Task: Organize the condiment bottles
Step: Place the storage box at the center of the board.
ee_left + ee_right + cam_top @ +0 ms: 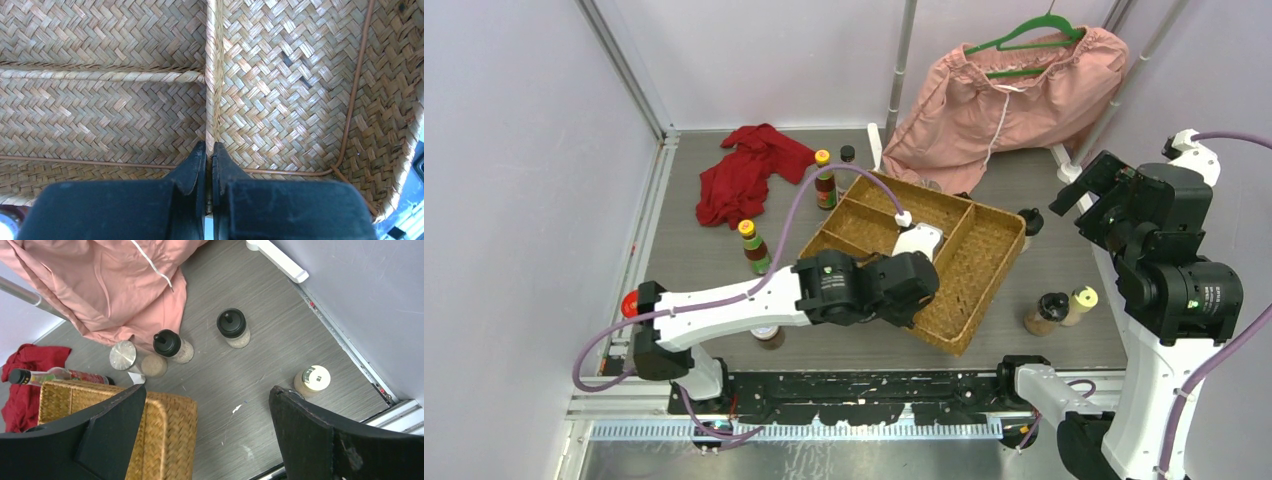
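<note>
My left gripper (210, 146) reaches over the wicker tray (980, 268) and is shut on its woven divider (214, 75); in the top view this gripper (919, 290) is over the tray's near side. My right gripper (207, 390) hangs open and empty high above the table's right side. Below it stand two black-lidded shakers (170, 346) (232, 327), a silver-lidded one (125, 356) and a yellow-lidded one (313, 380). Left of the tray stand a yellow-capped sauce (825, 182), a black-capped bottle (847, 156) and another green-labelled sauce (753, 246). No bottle shows inside the tray.
A red cloth (746, 175) lies at the back left. Pink shorts on a green hanger (1009, 95) drape onto the table behind the tray. A red-lidded jar (630, 303) sits by the left arm's base, and another jar (769, 338) is partly hidden under that arm.
</note>
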`<state>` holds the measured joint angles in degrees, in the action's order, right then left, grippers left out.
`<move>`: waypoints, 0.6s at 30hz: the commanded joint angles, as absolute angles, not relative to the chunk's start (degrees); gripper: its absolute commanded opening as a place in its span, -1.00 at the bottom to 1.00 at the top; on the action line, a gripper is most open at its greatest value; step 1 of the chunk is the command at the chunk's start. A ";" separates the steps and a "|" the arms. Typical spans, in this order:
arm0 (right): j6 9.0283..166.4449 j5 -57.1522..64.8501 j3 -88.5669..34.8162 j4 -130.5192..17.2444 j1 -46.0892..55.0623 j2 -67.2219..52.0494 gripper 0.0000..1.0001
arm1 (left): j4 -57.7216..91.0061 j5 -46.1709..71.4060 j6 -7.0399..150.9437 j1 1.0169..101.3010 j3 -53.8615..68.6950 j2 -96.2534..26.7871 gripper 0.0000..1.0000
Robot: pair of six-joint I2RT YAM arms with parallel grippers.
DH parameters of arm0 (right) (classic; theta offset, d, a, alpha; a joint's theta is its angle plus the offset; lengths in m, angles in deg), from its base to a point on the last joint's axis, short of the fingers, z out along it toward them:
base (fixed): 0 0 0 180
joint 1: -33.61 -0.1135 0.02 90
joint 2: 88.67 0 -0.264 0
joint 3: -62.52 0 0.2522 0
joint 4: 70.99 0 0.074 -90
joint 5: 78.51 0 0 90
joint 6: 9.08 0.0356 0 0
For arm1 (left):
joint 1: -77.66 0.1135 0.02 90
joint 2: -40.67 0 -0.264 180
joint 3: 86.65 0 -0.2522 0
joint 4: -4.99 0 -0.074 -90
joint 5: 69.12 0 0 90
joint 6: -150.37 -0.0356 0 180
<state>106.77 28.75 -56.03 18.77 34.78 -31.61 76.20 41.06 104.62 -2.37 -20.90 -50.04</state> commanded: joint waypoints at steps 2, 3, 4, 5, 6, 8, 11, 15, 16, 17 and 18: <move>105.90 29.60 -57.10 19.76 34.05 -30.74 0.99 | 65.30 49.23 109.35 -2.67 -19.51 -52.14 -0.99; 105.81 29.79 -57.33 19.85 33.93 -30.61 0.99 | 64.65 49.67 110.01 -2.67 -19.10 -53.08 -0.99; 105.82 29.85 -57.61 19.97 33.81 -30.47 0.99 | 63.85 49.92 110.37 -2.65 -18.76 -53.89 -0.99; 105.83 29.74 -57.67 20.02 33.79 -30.45 0.99 | 63.00 50.32 110.75 -2.59 -18.48 -54.91 -0.99; 105.80 29.57 -57.60 19.98 33.71 -30.44 0.99 | 62.52 51.18 111.37 -2.59 -18.21 -55.81 -1.00; 105.66 29.51 -57.05 19.83 33.64 -30.71 0.99 | 61.69 50.75 112.76 -1.96 -17.64 -57.79 -0.99; 105.37 30.21 -55.64 19.55 33.61 -31.41 0.99 | 60.62 50.34 116.17 -1.30 -15.31 -59.52 -0.99; 104.96 31.03 -53.64 19.13 32.82 -32.61 0.99 | 59.53 50.10 121.59 -1.53 -9.54 -59.70 -0.99; 104.89 31.04 -53.05 18.87 32.12 -32.96 0.99 | 59.59 50.37 122.65 -1.62 -8.25 -59.63 -0.99; 104.81 31.01 -52.42 18.68 31.97 -33.22 0.99 | 59.66 50.72 123.47 -1.72 -7.13 -59.45 -0.99; 104.86 30.89 -51.77 18.52 31.99 -33.37 0.99 | 60.02 51.20 124.42 -1.71 -6.15 -59.39 -0.99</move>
